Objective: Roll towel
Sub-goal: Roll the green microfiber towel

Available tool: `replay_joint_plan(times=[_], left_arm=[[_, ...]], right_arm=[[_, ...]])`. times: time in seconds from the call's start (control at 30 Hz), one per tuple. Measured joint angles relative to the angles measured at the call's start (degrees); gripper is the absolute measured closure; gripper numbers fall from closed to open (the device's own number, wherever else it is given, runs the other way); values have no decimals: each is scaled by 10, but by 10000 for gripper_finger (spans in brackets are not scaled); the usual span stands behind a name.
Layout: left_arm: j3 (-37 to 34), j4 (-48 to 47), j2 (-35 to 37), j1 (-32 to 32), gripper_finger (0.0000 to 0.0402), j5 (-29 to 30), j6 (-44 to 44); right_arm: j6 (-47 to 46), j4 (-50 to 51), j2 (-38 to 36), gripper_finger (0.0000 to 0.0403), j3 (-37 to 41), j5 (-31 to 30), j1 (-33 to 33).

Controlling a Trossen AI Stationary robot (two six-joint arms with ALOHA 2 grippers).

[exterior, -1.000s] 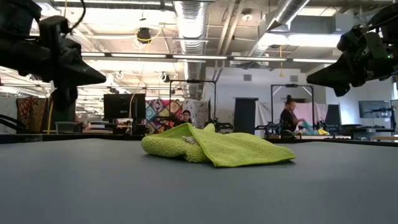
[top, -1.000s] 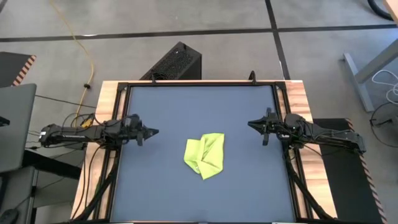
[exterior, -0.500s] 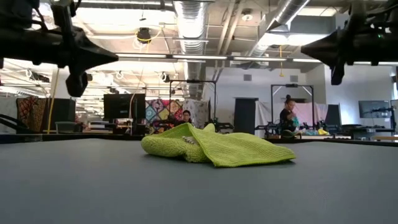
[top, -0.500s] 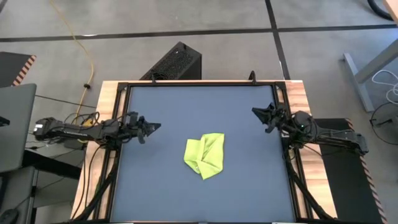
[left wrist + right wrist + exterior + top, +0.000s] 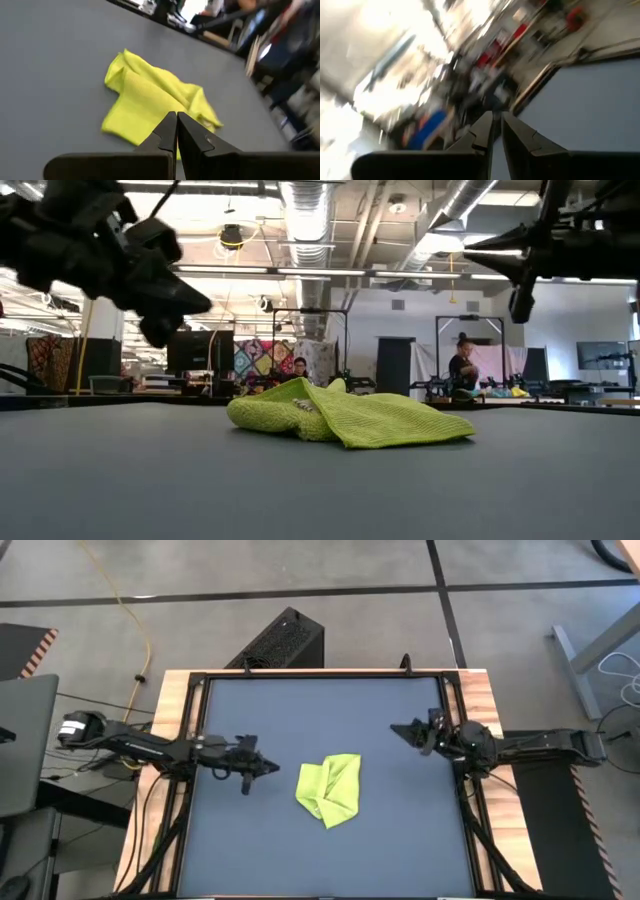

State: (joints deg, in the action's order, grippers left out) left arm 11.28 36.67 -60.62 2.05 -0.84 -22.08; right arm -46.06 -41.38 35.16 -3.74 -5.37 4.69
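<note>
The lime towel (image 5: pixel 330 790) lies crumpled and partly folded on the dark blue-grey table (image 5: pixel 320 710), a little right of the middle; it also shows in the low view (image 5: pixel 345 418) and the left wrist view (image 5: pixel 150 97). My left gripper (image 5: pixel 272 769) is shut and hangs above the table just left of the towel, pointing at it; its shut fingertips (image 5: pixel 176 120) show in the left wrist view. My right gripper (image 5: pixel 396 729) is slightly open, above the table to the far right of the towel (image 5: pixel 496 120). Neither touches the towel.
The table has a black frame and wooden side strips (image 5: pixel 480 700). A black box (image 5: pixel 280 640) stands on the floor beyond the far edge. People (image 5: pixel 465 370) and equipment show in the room behind. Bare table surface lies all around the towel.
My left gripper has gone toward the table's right and near side, toward the towel, and has come lower. My right gripper has swung toward the far edge and then back toward the table's middle, rising in the low view. The towel has stayed still.
</note>
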Motion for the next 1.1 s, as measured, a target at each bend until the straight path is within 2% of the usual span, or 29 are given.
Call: replay_joint_plan(times=[0.1, 0.17, 0.27, 0.37, 0.43, 0.5, 0.63, 0.7, 0.87, 1.0, 1.1], left_arm=[[56, -10, -70, 5, 399, 1, 71], [93, -44, -112, 5, 393, 4, 98], [141, -105, -163, 5, 375, 29, 105], [188, -140, -198, 4, 351, 27, 94], [214, -163, -215, 5, 333, 22, 92], [236, -182, -225, 6, 315, 21, 92], [265, -220, -229, 6, 283, 26, 97], [269, -229, -229, 6, 272, 32, 93], [269, -239, -226, 6, 260, 32, 89], [269, -242, -226, 6, 259, 28, 74], [269, -245, -226, 6, 259, 27, 73]], right_arm=[[35, 13, 59, 337, -34, 44, -31], [110, 58, 95, 337, -65, 60, -56], [179, 218, 144, 337, -130, 45, -80], [234, 388, 208, 334, -203, 24, -77], [265, 461, 248, 327, -248, 20, -64], [281, 494, 284, 313, -285, 20, -45], [284, 512, 355, 273, -323, 23, -2], [265, 510, 388, 252, -332, 43, 23], [236, 495, 467, 212, -333, 82, 51], [232, 452, 513, 204, -333, 113, 42], [228, 429, 539, 224, -333, 117, 28]])
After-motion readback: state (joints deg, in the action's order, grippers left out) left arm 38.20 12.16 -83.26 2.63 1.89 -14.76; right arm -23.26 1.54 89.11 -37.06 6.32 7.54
